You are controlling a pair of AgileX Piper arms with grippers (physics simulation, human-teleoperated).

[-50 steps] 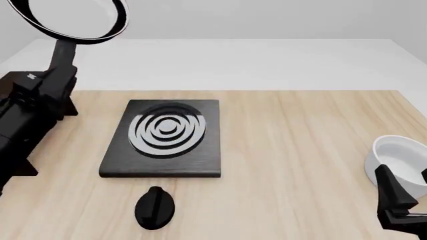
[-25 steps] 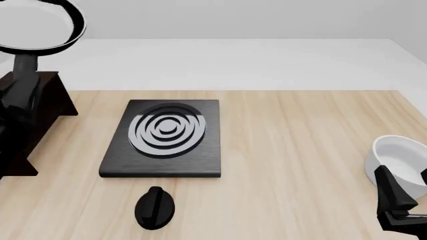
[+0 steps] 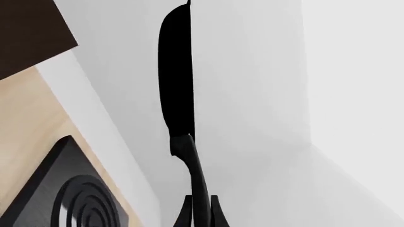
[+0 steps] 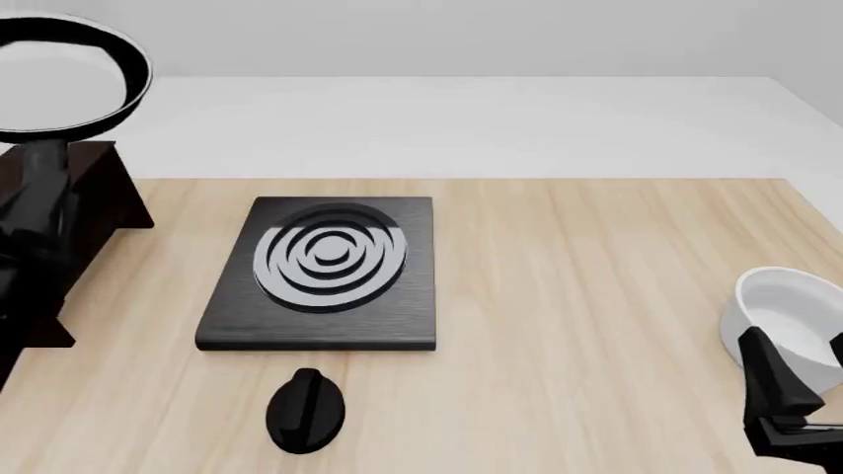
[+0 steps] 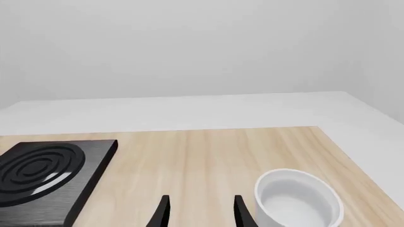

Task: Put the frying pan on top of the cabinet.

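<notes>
My left gripper (image 3: 197, 210) has its two fingers clamped tight on the slim handle of the frying pan (image 4: 55, 74), and in the left wrist view the pan (image 3: 175, 75) shows edge-on, a single black disc rising from the handle. From the front I see it held in the air at the far left, above the cabinet (image 4: 82, 212) and not resting on it; how far above I cannot judge. My left arm hides much of the cabinet's top. My right gripper (image 5: 198, 208) hangs low at the near right corner of the table (image 4: 593, 326), its two fingers parted with nothing between them. Just beside it sits one white bowl (image 5: 296, 198), upright. Counting outward: one pan, one cabinet, one bowl, one flat black stove plate (image 4: 323, 272) with silver rings near the table's middle, and one black knob (image 4: 306, 410) lying just in front of the plate, apart from it.
</notes>
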